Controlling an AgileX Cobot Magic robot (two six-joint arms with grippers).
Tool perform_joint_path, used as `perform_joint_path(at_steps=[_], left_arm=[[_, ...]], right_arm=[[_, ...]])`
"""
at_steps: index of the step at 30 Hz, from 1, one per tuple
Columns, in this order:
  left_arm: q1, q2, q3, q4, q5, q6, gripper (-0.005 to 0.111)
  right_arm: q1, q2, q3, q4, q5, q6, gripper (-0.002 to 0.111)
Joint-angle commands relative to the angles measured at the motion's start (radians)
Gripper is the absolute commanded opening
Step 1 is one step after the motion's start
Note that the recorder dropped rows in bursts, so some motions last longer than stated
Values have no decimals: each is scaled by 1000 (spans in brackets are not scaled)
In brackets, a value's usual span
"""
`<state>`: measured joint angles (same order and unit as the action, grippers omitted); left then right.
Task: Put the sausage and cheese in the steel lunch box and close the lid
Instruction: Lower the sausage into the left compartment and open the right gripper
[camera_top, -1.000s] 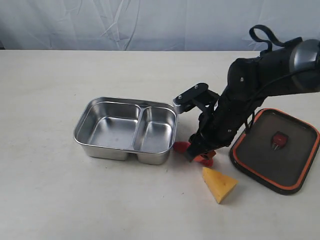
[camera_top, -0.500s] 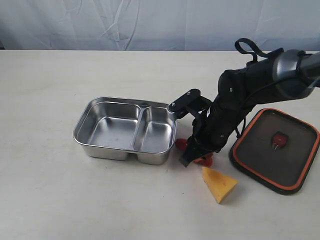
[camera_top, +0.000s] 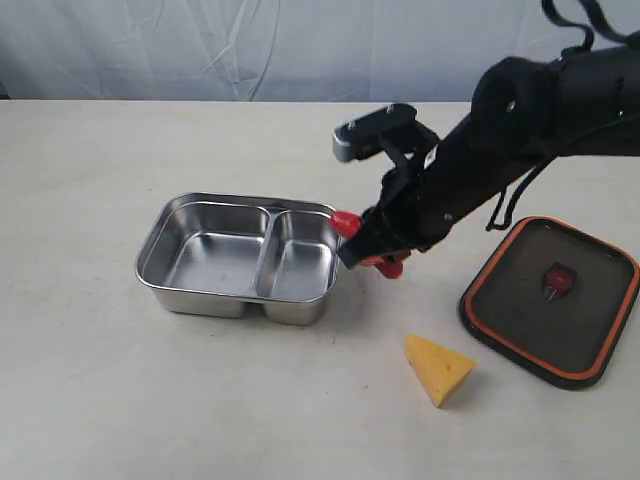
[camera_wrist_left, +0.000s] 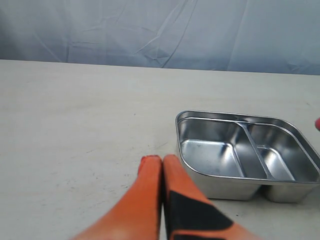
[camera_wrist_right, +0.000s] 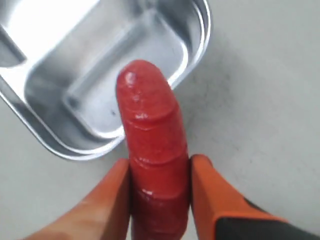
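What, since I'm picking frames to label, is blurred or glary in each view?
Exterior view: evenly lit and sharp, soft shadows, mild reflections in the box. Left wrist view: the left pincer is out of focus, the box crisp. Right wrist view: the sausage is slightly soft; glare whitens part of the box.

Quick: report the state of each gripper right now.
Left gripper: closed, holding nothing.
Right gripper: closed on the sausage.
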<state>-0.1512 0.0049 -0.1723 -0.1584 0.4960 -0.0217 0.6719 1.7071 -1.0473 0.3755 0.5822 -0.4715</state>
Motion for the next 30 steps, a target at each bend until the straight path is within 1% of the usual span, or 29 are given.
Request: perform_joint_path(at_steps=[1, 4, 6, 9, 13, 17, 24, 30], left_arm=[[3, -5, 2, 3, -10, 0, 0], [3, -5, 2, 3, -10, 0, 0], [3, -5, 2, 3, -10, 0, 0], [3, -5, 2, 3, -10, 0, 0], [3, -5, 2, 3, -10, 0, 0], [3, -5, 2, 3, -10, 0, 0], [3, -5, 2, 3, -10, 0, 0], [3, -5, 2, 3, -10, 0, 0]], right_arm=[[20, -10, -91, 18, 72, 15, 0], [30, 0, -134, -7, 86, 90, 0], [45, 13, -151, 45, 62, 71, 0], [95, 51, -187, 82, 3, 10, 0], [164, 167, -304, 80, 27, -3, 0], [201, 277, -424, 79, 37, -3, 0], [220, 415, -555, 79, 57, -3, 0], [220, 460, -573, 79, 68, -3, 0]])
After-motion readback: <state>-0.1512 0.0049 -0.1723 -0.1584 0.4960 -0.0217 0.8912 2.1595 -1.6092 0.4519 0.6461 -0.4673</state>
